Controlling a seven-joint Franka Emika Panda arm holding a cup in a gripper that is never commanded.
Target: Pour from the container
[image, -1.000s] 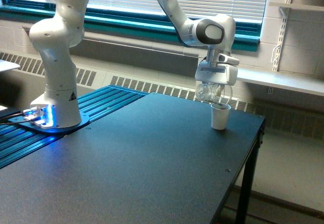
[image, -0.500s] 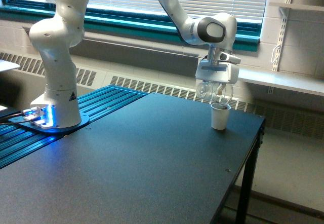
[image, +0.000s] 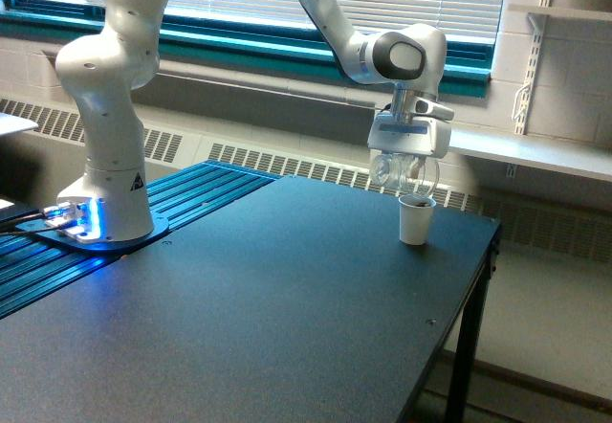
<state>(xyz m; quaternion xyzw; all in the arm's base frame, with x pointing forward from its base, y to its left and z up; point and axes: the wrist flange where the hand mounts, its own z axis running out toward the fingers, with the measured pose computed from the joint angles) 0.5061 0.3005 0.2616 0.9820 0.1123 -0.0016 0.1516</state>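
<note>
Exterior view: the clear container (image: 394, 171) is being held clamped in the gripper (image: 403, 161), tipped far over so its long axis is lying close to horizontal. Its mouth is being aimed toward the exterior view's right, just above the rim of the white paper cup (image: 415, 220) standing on the counter (image: 239, 299). The paper cup is being kept directly below and slightly right of the gripper. Contents inside cannot be made out.

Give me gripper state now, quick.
Gripper: shut on the clear cup, tipped over the white paper cup.
</note>
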